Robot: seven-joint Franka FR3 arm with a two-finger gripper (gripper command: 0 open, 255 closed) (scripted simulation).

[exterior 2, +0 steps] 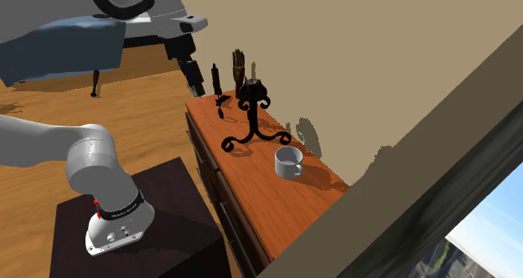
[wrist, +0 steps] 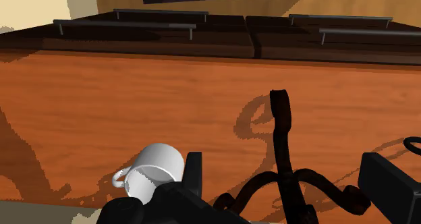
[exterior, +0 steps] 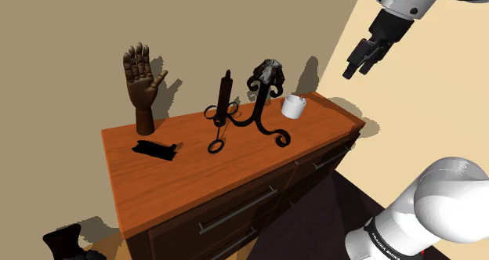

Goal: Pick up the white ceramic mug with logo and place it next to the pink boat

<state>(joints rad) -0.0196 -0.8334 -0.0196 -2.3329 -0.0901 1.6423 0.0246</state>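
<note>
Tan walls stand behind a brown wood counter point(exterior: 196, 172) with drawers. In the shoulder view the white mug point(exterior: 293, 106) stands toward two o'clock on the counter top, upright, with its open side up. A black curly stand point(exterior: 266, 102) is just beside it. The claw point(exterior: 356, 69) hangs high in the air, its two fingers spread apart and holding nothing. From the claw, the mug lies lower down, at about eight o'clock. In the wrist view the mug sits just outside one finger, not in the gap. The claw likely has to slide sideways over the mug, then come down.
</note>
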